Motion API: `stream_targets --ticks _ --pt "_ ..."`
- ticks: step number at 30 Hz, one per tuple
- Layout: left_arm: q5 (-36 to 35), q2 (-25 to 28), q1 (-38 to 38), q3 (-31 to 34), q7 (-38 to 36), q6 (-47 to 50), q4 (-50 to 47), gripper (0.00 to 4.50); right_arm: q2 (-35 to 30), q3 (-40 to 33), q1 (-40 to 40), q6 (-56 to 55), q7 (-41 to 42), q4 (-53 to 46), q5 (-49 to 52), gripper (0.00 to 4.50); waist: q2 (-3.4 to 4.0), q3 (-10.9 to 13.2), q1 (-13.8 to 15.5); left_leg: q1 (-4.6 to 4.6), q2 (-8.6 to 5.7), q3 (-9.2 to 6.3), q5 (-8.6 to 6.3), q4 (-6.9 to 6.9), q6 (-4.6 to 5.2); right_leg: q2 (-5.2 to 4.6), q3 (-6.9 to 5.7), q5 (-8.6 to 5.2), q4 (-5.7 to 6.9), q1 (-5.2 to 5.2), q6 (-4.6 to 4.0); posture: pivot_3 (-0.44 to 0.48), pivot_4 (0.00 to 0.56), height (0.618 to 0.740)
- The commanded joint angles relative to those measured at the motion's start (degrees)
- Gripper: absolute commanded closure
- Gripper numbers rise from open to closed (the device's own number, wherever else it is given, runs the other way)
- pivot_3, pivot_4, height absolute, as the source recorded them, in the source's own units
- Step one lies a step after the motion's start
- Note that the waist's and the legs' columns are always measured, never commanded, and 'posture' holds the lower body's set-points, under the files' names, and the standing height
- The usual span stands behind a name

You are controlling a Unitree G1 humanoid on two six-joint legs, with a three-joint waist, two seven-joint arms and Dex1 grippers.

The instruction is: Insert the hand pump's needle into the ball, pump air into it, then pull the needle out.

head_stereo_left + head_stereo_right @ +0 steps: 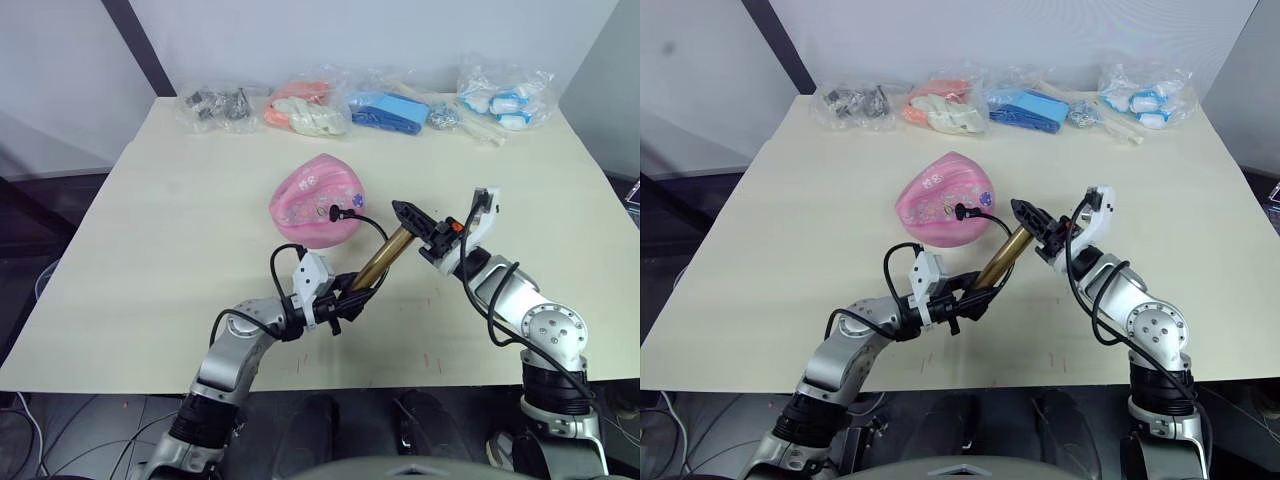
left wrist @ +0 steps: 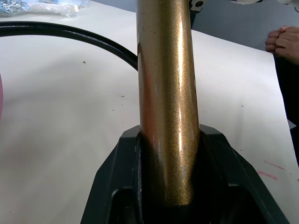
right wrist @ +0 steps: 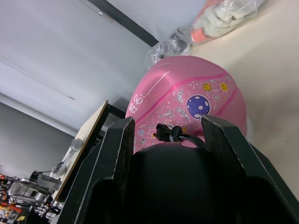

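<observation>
Beige table (image 1: 150,260), grey wall behind; bagged items (image 1: 305,108) along far edge.

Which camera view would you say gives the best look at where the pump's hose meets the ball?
The right wrist view: the hose tip sits on the ball, close up between the right gripper fingers. The eye views show the same junction smaller. The left wrist view shows a stretch of hose and the hand pump barrel.

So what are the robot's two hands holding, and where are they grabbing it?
Both hold the hand pump. The left gripper is clamped around the lower end of its gold barrel, and the right gripper grips the black handle at its top end.
</observation>
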Motion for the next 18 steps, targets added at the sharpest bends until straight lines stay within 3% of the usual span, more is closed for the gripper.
stream_targets --ticks 1,3,4,8,9,18 --pt "0.01 0.4 0.39 0.31 0.15 0.29 -0.96 3.42 -0.05 -0.56 -1.46 -0.53 1.59 -2.34 0.77 2.76 0.0 0.0 0.0 0.0 0.0 0.0 0.0 0.0 0.0 0.0 0.0 0.0 0.0 0.0 0.0 0.0 0.15 0.738" --pt "-0.22 0.5 0.07 0.79 -0.05 0.14 -0.41 2.4 -0.27 -0.42 -1.56 -0.52 2.0 -2.55 0.5 2.76 0.0 0.0 0.0 0.0 0.0 0.0 0.0 0.0 0.0 0.0 0.0 0.0 0.0 0.0 0.0 0.0 0.15 0.738" --pt "-0.33 0.58 -0.14 1.02 -0.18 0.1 -0.15 2.18 -0.27 -0.39 -1.65 -0.56 2.09 -2.58 0.43 2.76 0.0 0.0 -0.01 0.0 0.0 0.0 0.0 0.0 0.0 0.0 0.0 0.0 0.0 0.0 0.0 0.0 0.15 0.738" --pt "-0.5 1.59 -0.95 1.64 -1.4 -0.79 1.0 0.31 -0.65 -0.07 -2.14 -0.69 3.15 -2.94 -0.41 2.76 0.0 0.0 -0.02 0.0 0.0 0.0 0.0 0.0 0.0 0.01 -0.01 0.0 0.0 0.0 0.0 0.0 0.15 0.738" --pt "-0.83 2.01 -1.13 1.99 -1.91 -0.86 1.23 0.03 -0.87 -0.02 -2.36 -0.76 3.53 -3.17 -0.73 2.76 0.0 0.0 -0.01 0.0 0.0 0.0 0.0 0.0 0.0 0.01 -0.01 0.0 0.0 0.0 0.0 0.0 0.15 0.738" --pt "-2.88 8.09 -4.28 2.75 -12.26 0.13 5.17 0.03 -6.44 3.21 -5.49 -1.41 11.81 -6.1 -7.87 2.76 0.03 0.02 -0.12 0.0 -0.02 0.05 0.0 -0.02 0.0 0.03 -0.03 0.0 -0.01 -0.02 0.0 0.0 0.15 0.738"
